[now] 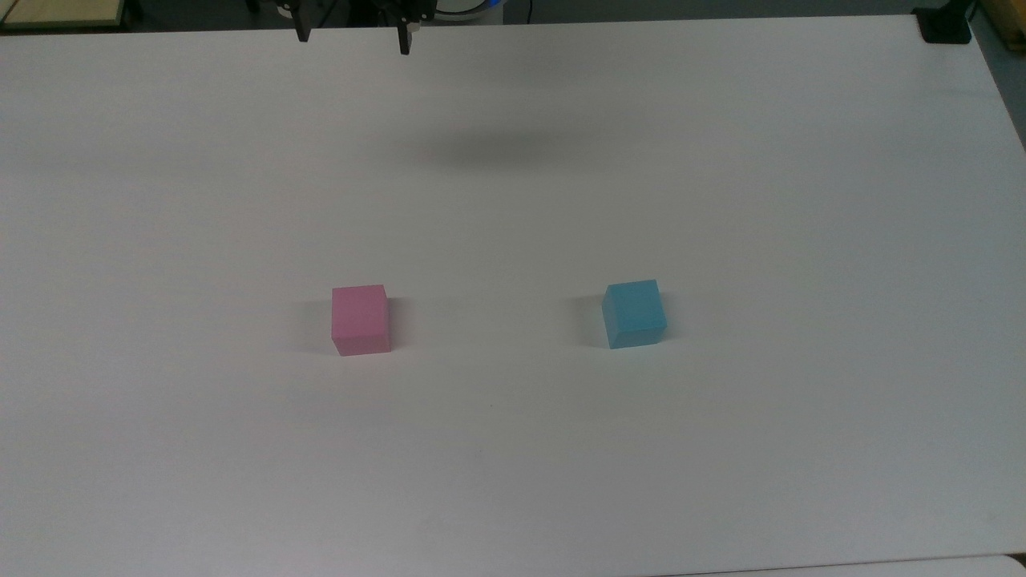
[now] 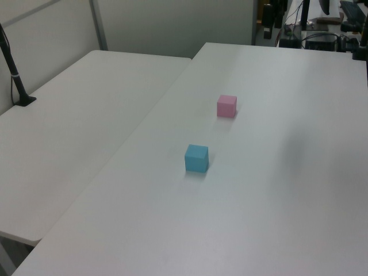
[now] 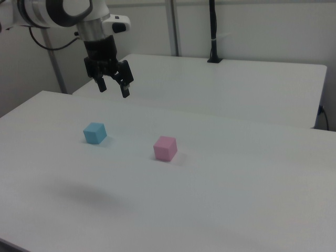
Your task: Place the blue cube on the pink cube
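1. The gripper (image 3: 113,87) hangs high above the table (image 1: 721,200) with its fingers spread apart and nothing between them. In the top view the fingertips (image 1: 405,44) poke in at the upper edge. It is well apart from both cubes, so a long approach lies ahead, and any error in aim would likely carry all the way down.

2. The blue cube (image 1: 634,313) sits flat on the table, on the top view's right, slightly turned against the table's edges. If the fingers come down square to the table rather than to the cube's faces, they may catch corners and twist or push it aside instead of closing on it.

3. A descent that stops too high would probably pinch only the top edge; the cube could then slip out during the carry.

4. The pink cube (image 1: 361,320) stands well apart, on the top view's left. Its top face is no larger than the blue cube's base, so an off-centre release, or a nudge on the way down, could topple the blue cube or shove the pink one.
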Available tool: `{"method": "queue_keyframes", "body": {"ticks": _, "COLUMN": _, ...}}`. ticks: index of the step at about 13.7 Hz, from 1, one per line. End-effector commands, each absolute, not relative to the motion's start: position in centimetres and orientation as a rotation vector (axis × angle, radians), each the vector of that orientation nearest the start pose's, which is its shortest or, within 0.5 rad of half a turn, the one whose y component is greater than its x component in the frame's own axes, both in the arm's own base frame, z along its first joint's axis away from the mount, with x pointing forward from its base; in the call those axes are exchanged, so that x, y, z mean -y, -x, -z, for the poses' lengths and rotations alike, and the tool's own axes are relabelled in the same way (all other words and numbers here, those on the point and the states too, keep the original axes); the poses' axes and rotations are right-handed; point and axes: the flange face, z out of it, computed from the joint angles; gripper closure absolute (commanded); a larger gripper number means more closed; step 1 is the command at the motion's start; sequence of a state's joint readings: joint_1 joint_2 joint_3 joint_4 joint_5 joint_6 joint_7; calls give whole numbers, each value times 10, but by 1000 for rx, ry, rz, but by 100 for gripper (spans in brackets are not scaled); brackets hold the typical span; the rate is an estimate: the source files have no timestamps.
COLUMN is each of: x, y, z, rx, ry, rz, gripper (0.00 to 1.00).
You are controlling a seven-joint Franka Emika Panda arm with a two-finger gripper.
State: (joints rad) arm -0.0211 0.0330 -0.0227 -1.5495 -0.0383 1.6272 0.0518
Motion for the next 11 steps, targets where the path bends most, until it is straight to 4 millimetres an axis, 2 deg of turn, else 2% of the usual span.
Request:
{"method": "queue_keyframes", "body": {"ticks": 1, "x": 10, "y": -568, "z": -611, "rx": -112, "ry": 3173, "rz": 38, "gripper": 0}}
{"method": "queue_keyframes", "body": {"ticks": 2, "x": -4, "y": -572, "z": -604, "rx": -79, "ry": 3163, "rz": 81, "gripper": 0}}
{"method": "queue_keyframes", "body": {"ticks": 3, "x": -28, "y": -578, "z": -589, "rx": -41, "ry": 3157, "rz": 118, "gripper": 0}}
{"method": "queue_keyframes", "body": {"ticks": 4, "x": -51, "y": -587, "z": -574, "rx": -70, "ry": 3144, "rz": 164, "gripper": 0}}
{"method": "queue_keyframes", "body": {"ticks": 6, "x": -81, "y": -604, "z": -551, "rx": -94, "ry": 3129, "rz": 216, "gripper": 0}}
{"method": "queue_keyframes", "body": {"ticks": 11, "x": -130, "y": -635, "z": -506, "rx": -148, "ry": 3088, "rz": 334, "gripper": 0}}
